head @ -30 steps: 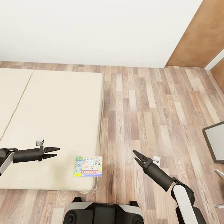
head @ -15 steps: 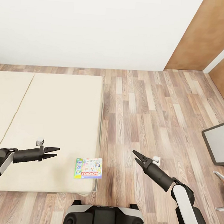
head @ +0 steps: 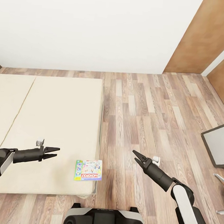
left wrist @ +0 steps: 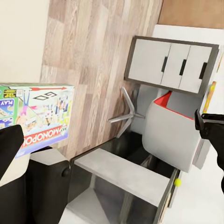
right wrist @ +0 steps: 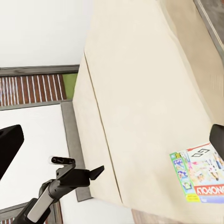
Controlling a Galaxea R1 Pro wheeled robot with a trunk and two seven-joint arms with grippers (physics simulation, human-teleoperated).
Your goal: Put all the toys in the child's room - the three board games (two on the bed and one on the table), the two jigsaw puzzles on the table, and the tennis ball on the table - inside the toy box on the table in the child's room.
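one monopoly board game [head: 88, 170] lies at the bed [head: 51, 121] corner nearest the robot; left gripper [head: 53, 152] above the sheet and right gripper [head: 137, 157] above the wood floor [head: 148, 114] both stand parted, empty.

Both arms reach forward, held apart; the left tool [head: 54, 152] and right tool [head: 136, 156] are parted, empty.

Plain white wall [head: 98, 27] ahead of me, wood-plank floor [head: 141, 117] below it. Brown wooden door [head: 200, 38] at the far right corner. Grey-framed cabinet with white panels [head: 218, 141] near my right edge. Grey-framed window [right wrist: 35, 88] past the bed's far side. Even, flat light.
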